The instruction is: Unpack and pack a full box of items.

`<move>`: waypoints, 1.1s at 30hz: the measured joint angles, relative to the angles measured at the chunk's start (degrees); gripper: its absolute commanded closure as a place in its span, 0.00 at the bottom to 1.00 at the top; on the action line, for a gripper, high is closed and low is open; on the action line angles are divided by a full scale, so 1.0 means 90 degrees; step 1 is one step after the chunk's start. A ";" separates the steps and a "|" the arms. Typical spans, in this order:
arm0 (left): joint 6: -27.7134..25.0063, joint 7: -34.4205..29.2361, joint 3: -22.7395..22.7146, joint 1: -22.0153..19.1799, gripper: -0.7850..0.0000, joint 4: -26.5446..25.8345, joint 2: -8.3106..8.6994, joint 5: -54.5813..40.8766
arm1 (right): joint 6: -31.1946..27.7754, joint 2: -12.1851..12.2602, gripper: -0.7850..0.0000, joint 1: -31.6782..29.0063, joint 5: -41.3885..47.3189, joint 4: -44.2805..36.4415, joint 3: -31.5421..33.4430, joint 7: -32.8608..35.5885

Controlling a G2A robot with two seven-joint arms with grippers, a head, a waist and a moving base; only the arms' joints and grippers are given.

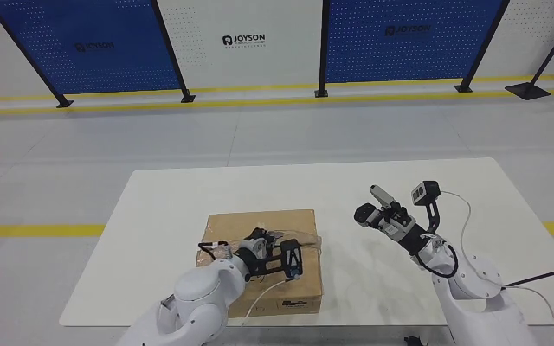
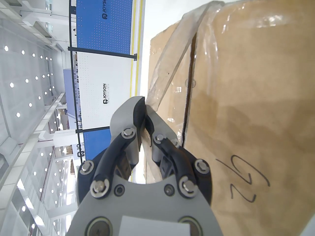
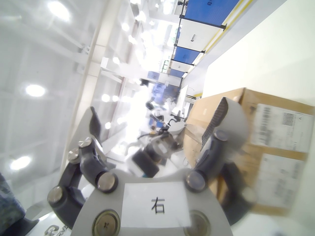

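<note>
Step in hand, by my reading: stripping the seal off the cardboard box (image 1: 225, 229) so its flaps can open. Left pincer (image 2: 145, 109) is clamped on the loose end of the clear tape strip (image 2: 169, 57). Best pulled low and steadily along the centre seam, so the film comes off whole and the box neither lifts nor slides. Right pincer (image 3: 158, 111) is spread wide, empty, raised above the counter (image 1: 389, 173) apart from the box; it could brace it. The box sits near the counter's front edge: brown, flaps shut, glossy wrinkled tape part-lifted, pen mark on top, printed labels on one side.
</note>
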 measured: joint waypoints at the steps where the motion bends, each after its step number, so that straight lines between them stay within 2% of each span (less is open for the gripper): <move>1: -0.0045 -0.0004 -0.0005 0.0005 0.76 0.0065 -0.0009 -0.0061 | 0.0000 0.0001 0.00 0.0003 0.0000 0.0002 -0.0004 -0.0001; 3: -0.0106 -0.0046 -0.0028 0.0003 0.69 0.0127 -0.0024 -0.0158 | -0.0001 0.0004 0.00 0.0007 0.0000 0.0008 -0.0008 -0.0009; 5: -0.0135 -0.0118 -0.0071 0.0000 0.55 0.0173 -0.0041 -0.0263 | -0.0004 0.0005 0.00 0.0011 0.0003 0.0019 -0.0017 -0.0024; 8: -0.0147 -0.0214 -0.0149 -0.0009 0.51 0.0221 -0.0063 -0.0403 | -0.0003 0.0008 0.00 0.0020 0.0004 0.0036 -0.0038 -0.0022; 11: -0.0188 -0.0311 -0.0210 -0.0015 0.40 0.0236 -0.0076 -0.0396 | -0.0005 0.0010 0.00 0.0026 0.0010 0.0047 -0.0050 -0.0028; 13: -0.0229 -0.0359 -0.0253 -0.0009 0.28 0.0238 -0.0081 -0.0342 | -0.0002 0.0012 0.00 0.0032 0.0017 0.0051 -0.0058 -0.0036; 16: -0.0271 -0.0418 -0.0353 0.0027 0.30 0.0224 -0.0077 -0.0206 | -0.0005 0.0015 0.00 0.0036 0.0020 0.0058 -0.0067 -0.0042; 19: -0.0241 -0.0428 -0.0510 0.0093 0.36 0.0201 -0.0067 -0.0120 | -0.0019 0.0017 0.00 0.0030 0.0022 0.0068 -0.0075 -0.0046; 21: -0.0214 -0.0428 -0.0666 0.0162 0.34 0.0180 -0.0057 -0.0078 | -0.0026 0.0019 0.00 0.0026 0.0030 0.0076 -0.0084 -0.0052; 23: -0.0221 -0.0427 -0.0825 0.0240 0.41 0.0143 -0.0044 -0.0054 | -0.0032 0.0021 0.00 0.0024 0.0031 0.0079 -0.0091 -0.0056; 27: -0.0307 -0.0369 -0.1095 0.0402 0.40 0.0122 -0.0018 0.0012 | -0.0046 0.0022 0.00 0.0024 0.0057 0.0091 -0.0105 -0.0065; 33: -0.0360 -0.0304 -0.1426 0.0645 0.50 0.0092 0.0000 0.0022 | -0.0049 0.0023 0.00 0.0040 0.0073 0.0103 -0.0149 -0.0071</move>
